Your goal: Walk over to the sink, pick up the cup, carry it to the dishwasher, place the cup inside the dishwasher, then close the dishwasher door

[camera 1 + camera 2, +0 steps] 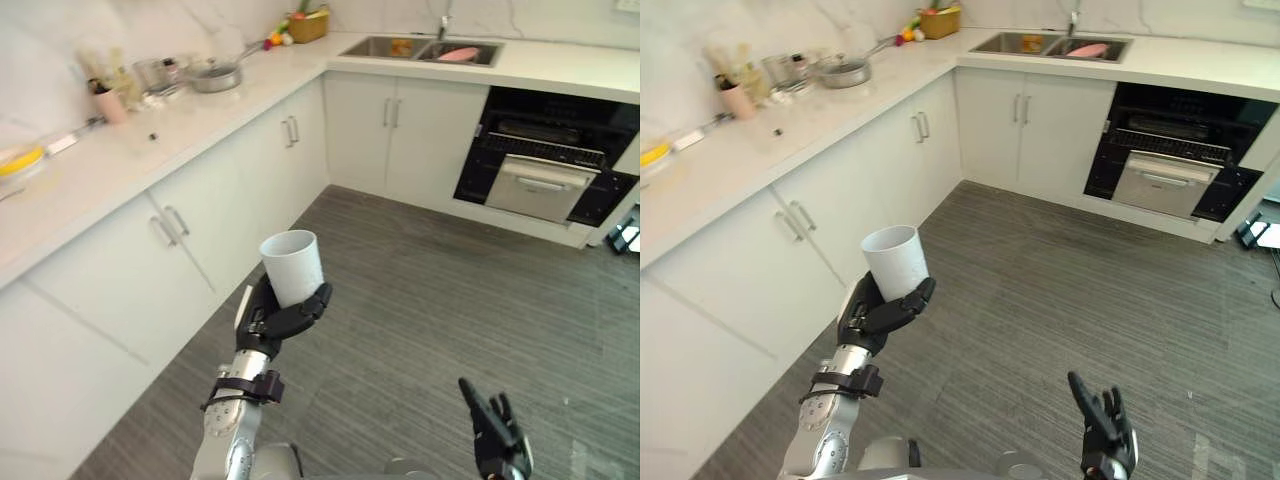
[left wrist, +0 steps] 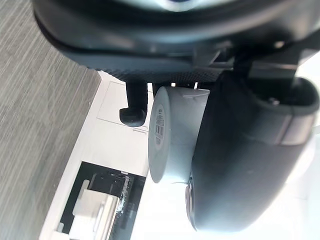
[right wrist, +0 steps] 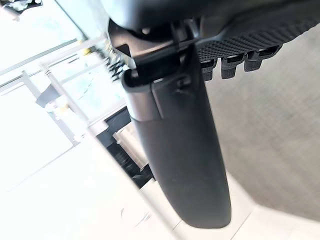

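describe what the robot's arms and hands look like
Both hands are dark, almost black, with slim fingers. The left hand has a white strip along one side. The right hand shows a dimpled grip texture in its wrist view. The left arm is silver-grey and tubular, with a black band clamped at the wrist.

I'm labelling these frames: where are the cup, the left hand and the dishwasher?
cup (image 1: 293,265): left eye view, white side wall.
left hand (image 1: 265,322): left eye view, dark palm under the cup.
dishwasher (image 1: 541,187): left eye view, silver front panel.

Eyes downward, sharing floor (image 1: 450,300); wrists close on left hand (image 2: 240,165), right hand (image 3: 175,150).
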Robot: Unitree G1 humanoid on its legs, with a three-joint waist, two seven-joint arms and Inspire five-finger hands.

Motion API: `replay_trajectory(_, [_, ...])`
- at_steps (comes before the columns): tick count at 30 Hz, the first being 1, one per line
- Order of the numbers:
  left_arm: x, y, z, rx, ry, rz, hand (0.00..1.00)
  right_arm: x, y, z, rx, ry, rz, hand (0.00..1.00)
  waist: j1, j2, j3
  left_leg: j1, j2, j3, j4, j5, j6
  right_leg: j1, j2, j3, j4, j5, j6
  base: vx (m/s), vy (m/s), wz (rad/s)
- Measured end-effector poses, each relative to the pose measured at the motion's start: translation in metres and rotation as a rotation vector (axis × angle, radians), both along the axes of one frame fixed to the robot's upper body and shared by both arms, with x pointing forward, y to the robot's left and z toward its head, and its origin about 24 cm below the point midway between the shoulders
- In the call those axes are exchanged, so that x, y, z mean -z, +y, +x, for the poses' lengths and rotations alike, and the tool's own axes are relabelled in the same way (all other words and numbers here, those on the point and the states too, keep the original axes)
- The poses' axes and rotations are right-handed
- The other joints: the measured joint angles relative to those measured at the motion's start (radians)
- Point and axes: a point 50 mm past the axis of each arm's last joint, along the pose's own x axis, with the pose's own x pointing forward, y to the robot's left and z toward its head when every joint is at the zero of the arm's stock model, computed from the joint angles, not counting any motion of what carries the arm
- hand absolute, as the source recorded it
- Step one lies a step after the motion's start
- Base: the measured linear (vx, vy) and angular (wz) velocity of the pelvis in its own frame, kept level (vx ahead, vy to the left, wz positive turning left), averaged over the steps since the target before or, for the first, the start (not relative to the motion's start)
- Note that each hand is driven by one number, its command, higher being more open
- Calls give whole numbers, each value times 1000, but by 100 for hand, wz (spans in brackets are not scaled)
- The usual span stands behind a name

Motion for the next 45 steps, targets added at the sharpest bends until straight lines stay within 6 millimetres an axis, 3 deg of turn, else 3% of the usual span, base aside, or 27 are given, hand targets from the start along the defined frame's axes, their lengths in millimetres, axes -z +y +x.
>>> replay_trajectory(3, [-8,3,-2,-37,-36,30,0,-12,-2,21,-36,-57,-38,100,13,10,-5,6,-66,-16,-555,168,-110,86,-17,61,-60,-18,31,645,207,-78])
replay_trajectory(4, [-11,4,-2,-47,-57,45,0,-11,-2,21,-27,-49,-34,100,21,10,-4,12,-70,-10,-586,255,-111,127,-17,83,-80,-32,45,674,273,-64])
replay_trajectory(5, [-11,9,-2,-67,-61,55,0,-8,2,23,-26,-38,-22,100,35,-6,-6,38,-75,-8,-536,332,-54,171,-38,107,-80,-36,48,781,303,-61])
replay_trajectory(6, [-11,13,-2,-87,-61,59,0,-7,6,24,-34,-32,-15,100,34,-24,-6,33,-87,-2,-469,285,2,175,-56,118,-49,-25,51,637,226,-41])
replay_trajectory(8, [-11,24,-5,-139,-59,81,0,-5,10,24,-61,-13,-23,100,25,-37,-4,26,-77,11,-287,132,22,149,-67,167,120,31,103,637,214,-25])
replay_trajectory(9, [-10,30,-8,-164,-59,95,0,-4,12,23,-67,-1,-19,100,25,-52,-10,48,-81,32,-254,78,29,118,-82,171,222,61,150,621,199,-47])
replay_trajectory(10, [-9,35,-12,-189,-57,105,0,-3,14,24,-75,10,-13,100,27,-74,-20,92,-96,64,-250,25,36,64,-110,167,365,136,291,594,167,-46])
replay_trajectory(12, [-11,41,-15,-212,-71,139,0,0,20,22,-89,23,0,100,22,-99,-35,153,-115,96,-277,-24,49,-48,-148,151,561,336,354,603,122,-40])
replay_trajectory(14, [-16,41,-13,-208,-93,161,0,2,29,22,-108,28,9,100,4,-107,-30,217,-125,104,-301,-60,51,-194,-202,77,841,322,333,469,29,-22])
replay_trajectory(16, [-17,31,-10,-185,-96,169,0,7,41,13,-142,58,18,100,-27,-85,3,380,-103,103,-383,-94,31,-336,-219,-30,1012,218,167,416,-46,-19])
replay_trajectory(17, [-18,27,-9,-177,-104,166,0,8,45,9,-152,62,21,100,-36,-79,10,412,-93,100,-397,-109,27,-375,-212,-49,1000,196,141,409,-107,0])
replay_trajectory(20, [-26,13,0,-109,-160,187,0,2,52,-6,-159,42,19,100,-79,-76,31,520,-52,84,-406,-186,-18,-511,-199,-143,578,153,130,440,-185,14])
replay_trajectory(21, [-28,9,1,-83,-172,197,0,-2,49,-10,-161,27,-7,100,-87,-79,30,552,-50,82,-403,-214,-38,-505,-195,-172,335,188,149,514,-261,5])
replay_trajectory(22, [-29,7,2,-60,-185,213,0,-6,45,-12,-158,1,-40,100,-94,-98,24,601,-66,81,-399,-250,-69,-488,-189,-191,78,341,141,686,-304,4])
replay_trajectory(23, [-23,0,6,-46,-161,203,0,-9,35,-11,-155,-8,-79,100,-105,-58,39,647,-45,54,-400,-272,-75,-467,-158,-202,100,423,70,609,-233,-14])
replay_trajectory(24, [-21,-2,7,-48,-149,197,0,-12,31,-7,-160,-18,-96,100,-100,-35,38,654,-35,35,-398,-264,-65,-470,-146,-197,122,401,54,560,-168,-28])
replay_trajectory(28, [-28,-6,13,-48,-180,179,0,-44,31,18,-182,-191,-158,100,-99,-14,40,663,3,-51,-251,-179,-56,-485,-105,-190,325,192,25,468,-212,-21])
replay_trajectory(29, [-28,-7,13,-47,-181,173,0,-55,32,23,-179,-245,-175,100,-101,-12,40,586,30,-88,-68,-93,-71,-455,-88,-202,333,139,16,395,-204,-4])
replay_trajectory(31, [-24,-9,9,-49,-171,158,0,-69,30,25,-177,-295,-227,100,-95,-9,40,452,67,-137,182,275,-156,-376,-55,-206,316,76,5,485,-204,-7])
replay_trajectory(32, [-22,-9,6,-56,-159,151,0,-70,29,25,-174,-301,-237,100,-90,-10,36,427,79,-138,219,424,-161,-341,-43,-202,288,64,0,503,-151,-6])
replay_trajectory(33, [-19,-12,3,-58,-148,137,0,-74,24,25,-156,-316,-264,100,-88,4,31,321,106,-141,394,404,-159,-281,-20,-209,239,49,-9,616,-152,2])
replay_trajectory(34, [-16,-12,0,-59,-134,129,0,-77,19,26,-129,-330,-293,100,-83,-1,38,165,115,-77,555,225,-69,-163,-4,-211,148,38,-25,822,-186,-1])
replay_trajectory(36, [-14,-12,-1,-62,-125,122,0,-82,17,28,-133,-354,-315,100,-46,-9,38,79,87,43,355,75,-27,-54,-5,-175,46,51,-14,670,-135,-41])
replay_trajectory(39, [-15,-9,-3,-90,-126,98,0,-90,23,46,-173,-411,-318,100,-26,-13,39,61,-14,41,-149,42,-47,24,-20,-114,-23,41,6,560,-27,-65])
replay_trajectory(41, [-16,-8,-9,-101,-124,98,0,-97,29,55,-195,-443,-319,100,-15,-7,35,84,-94,-20,-542,199,-64,73,-31,-54,-32,2,74,540,63,-76])
replay_trajectory(43, [-16,-10,-13,-86,-123,99,0,-96,27,53,-189,-426,-326,100,-14,9,25,100,-111,-17,-641,395,-20,123,-22,-43,-28,-28,121,570,166,-42])
replay_trajectory(45, [-14,0,-11,-82,-123,137,0,-93,31,55,-157,-417,-299,100,-12,-56,-4,111,-160,30,-562,317,39,148,-92,-26,18,-61,160,688,203,-31])
